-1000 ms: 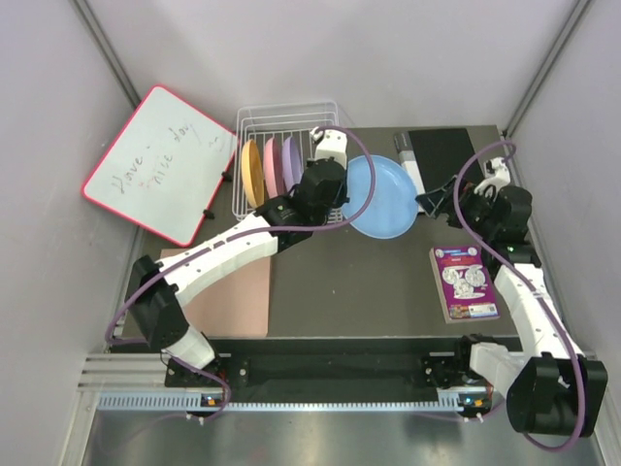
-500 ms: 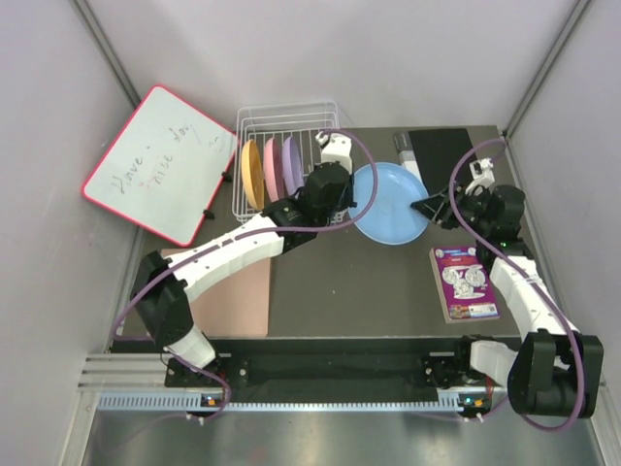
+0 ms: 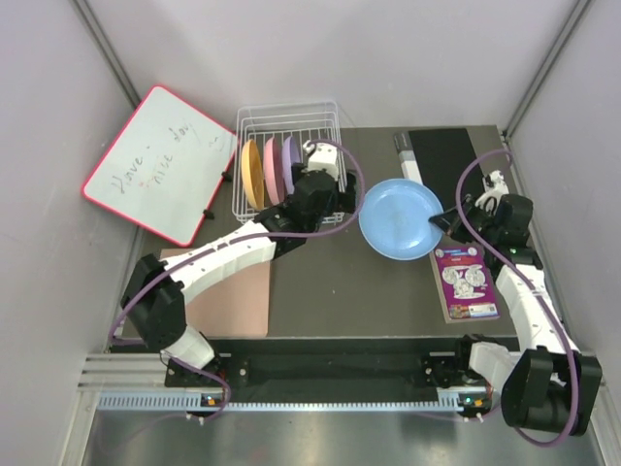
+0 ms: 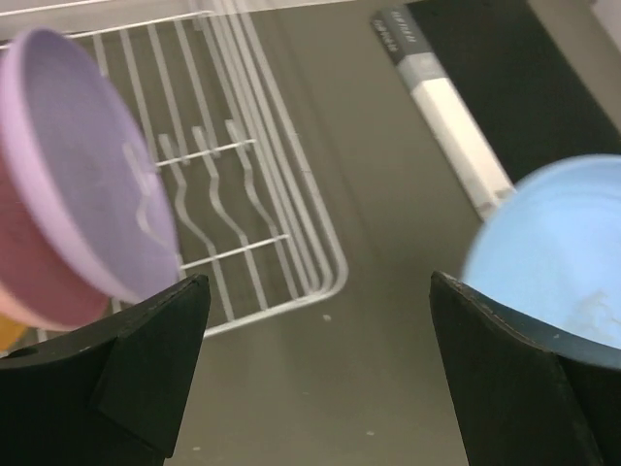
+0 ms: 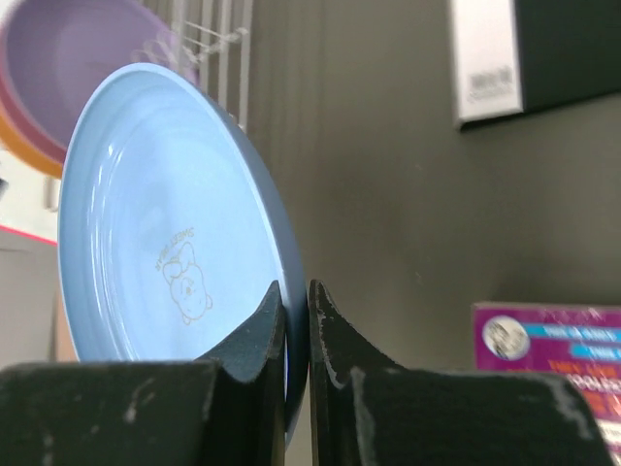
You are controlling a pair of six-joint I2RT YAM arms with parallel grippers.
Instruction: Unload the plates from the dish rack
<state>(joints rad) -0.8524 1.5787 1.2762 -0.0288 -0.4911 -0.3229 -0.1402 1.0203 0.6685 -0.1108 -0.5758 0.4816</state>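
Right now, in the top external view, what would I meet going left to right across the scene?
whiteboard → orange-yellow plate → pink plate → purple plate → light blue plate → purple booklet

- Pale grey-lilac walls (image 3: 340,58) close in the cell on three sides, evenly lit.
- A dark table (image 3: 340,286) fills the middle.
- A ribbed metal rail (image 3: 320,400) runs along its near edge, with a brushed metal surface (image 3: 340,442) below it in the overhead view.
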